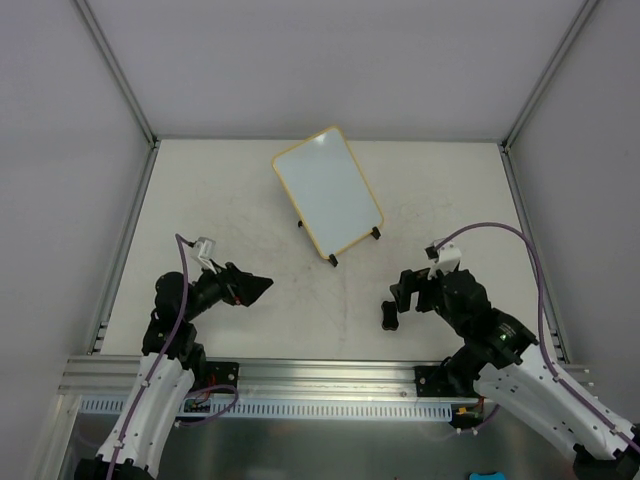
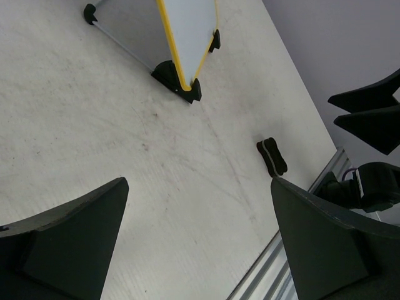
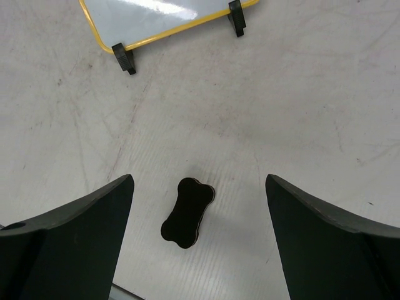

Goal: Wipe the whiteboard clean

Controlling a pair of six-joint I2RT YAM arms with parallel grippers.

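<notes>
Eraser (image 3: 188,212), black and bone-shaped, lies loose on the surface (image 3: 300,112) between the spread fingers of my released right claw (image 3: 198,179), its long axis pointing roughly ahead toward the yellow-framed whiteboard (image 3: 156,15) propped beyond, nearer than my left claw (image 2: 200,181), likewise released.

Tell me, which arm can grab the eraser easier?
Right. The right gripper is open just by the eraser, seen between its fingers; the left gripper is farther away.
</notes>
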